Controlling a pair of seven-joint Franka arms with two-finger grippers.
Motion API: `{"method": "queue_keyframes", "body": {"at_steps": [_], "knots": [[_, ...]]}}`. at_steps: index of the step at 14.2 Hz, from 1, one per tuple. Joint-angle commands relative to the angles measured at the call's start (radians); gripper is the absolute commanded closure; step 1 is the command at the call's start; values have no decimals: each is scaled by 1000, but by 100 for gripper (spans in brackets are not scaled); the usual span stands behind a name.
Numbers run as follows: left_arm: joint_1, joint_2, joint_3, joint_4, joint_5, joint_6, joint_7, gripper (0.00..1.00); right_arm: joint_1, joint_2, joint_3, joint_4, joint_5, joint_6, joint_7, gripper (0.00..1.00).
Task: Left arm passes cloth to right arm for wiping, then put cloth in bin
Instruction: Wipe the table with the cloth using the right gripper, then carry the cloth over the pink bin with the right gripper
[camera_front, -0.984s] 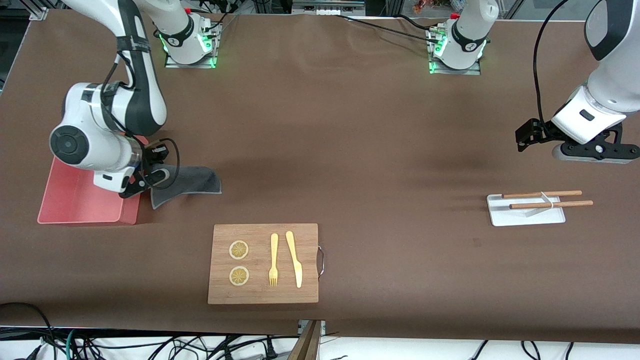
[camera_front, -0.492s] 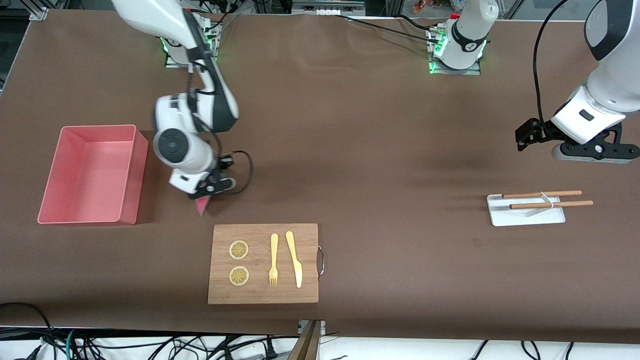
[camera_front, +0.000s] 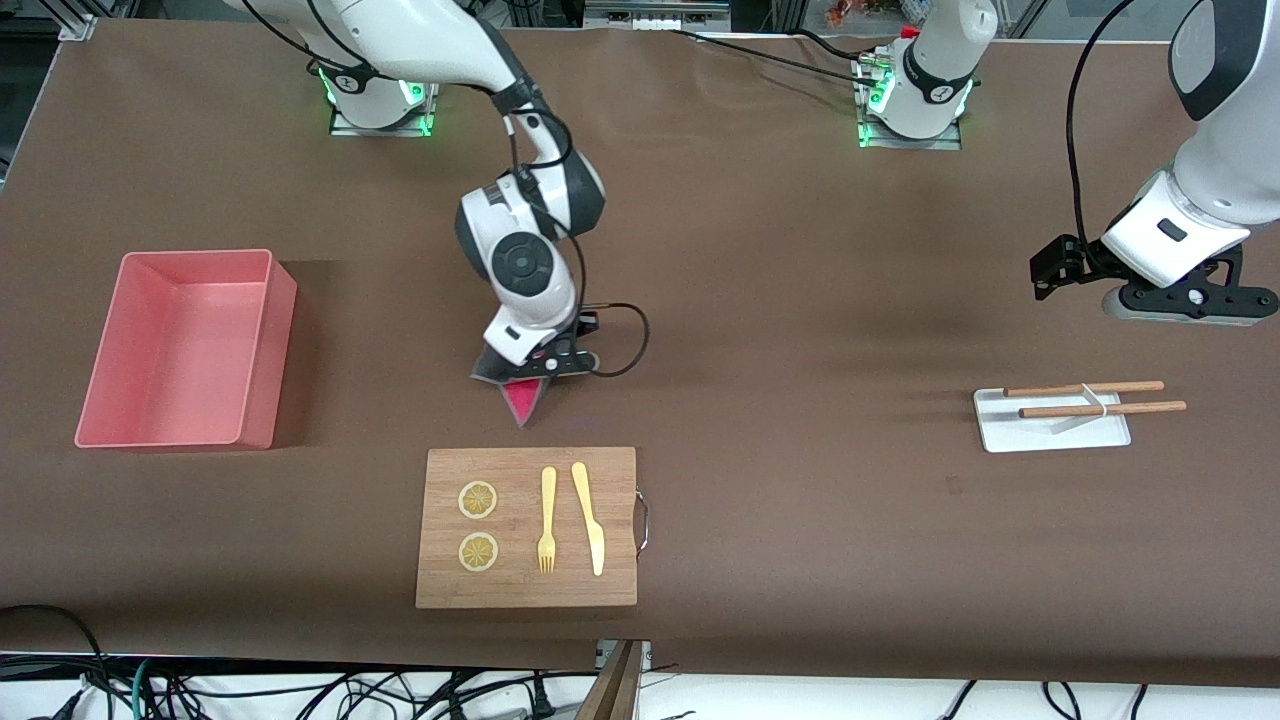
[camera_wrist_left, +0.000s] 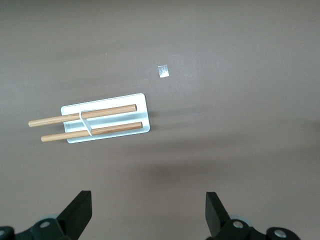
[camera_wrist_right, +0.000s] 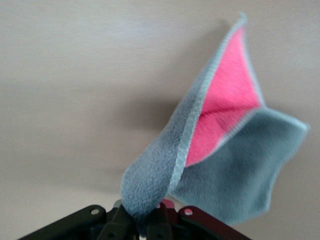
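**Right arm carried the cloth near the board**

The right gripper (camera_front: 540, 365) was clenched on the cloth (camera_wrist_right: 220, 150), grey with a pink inner face, hanging over bare table just beside the cutting board (camera_front: 527, 527). The bin (camera_front: 185, 345) stood at the right arm's end. The left gripper (camera_wrist_left: 147, 215) waited, released, over the chopstick tray (camera_wrist_left: 107, 125)

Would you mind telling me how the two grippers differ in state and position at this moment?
The right gripper is shut on the cloth, which hangs from it showing grey and pink faces; the left gripper is open and holds nothing. The right gripper is over bare table just above the cutting board; the left gripper waits above the table near the white tray with chopsticks. Both point down at the table.
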Motion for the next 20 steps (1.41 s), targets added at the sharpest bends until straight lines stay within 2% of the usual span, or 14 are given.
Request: {"method": "queue_keyframes", "body": {"at_steps": [1, 5, 8, 12, 14, 19, 20], "knots": [[2, -15, -2, 2, 10, -19, 11, 0, 14, 7, 13, 87, 41, -74, 107, 100], [1, -17, -3, 4, 10, -20, 10, 0, -51, -88, 15, 90, 29, -203, 31, 100], [1, -17, -3, 4, 9, -20, 11, 0, -194, -186, 14, 87, 15, -328, -193, 100], [1, -17, -3, 4, 9, -20, 11, 0, -333, -299, 12, 85, -57, -465, -307, 100], [1, -19, -3, 4, 9, -20, 11, 0, -390, -365, 11, 81, -92, -511, -414, 100], [1, -19, -3, 4, 9, -22, 11, 0, -528, -520, -20, 55, -106, -575, -621, 100], [1, -19, -3, 4, 9, -22, 11, 0, -559, -539, -20, 47, -141, -580, -647, 100]]}}
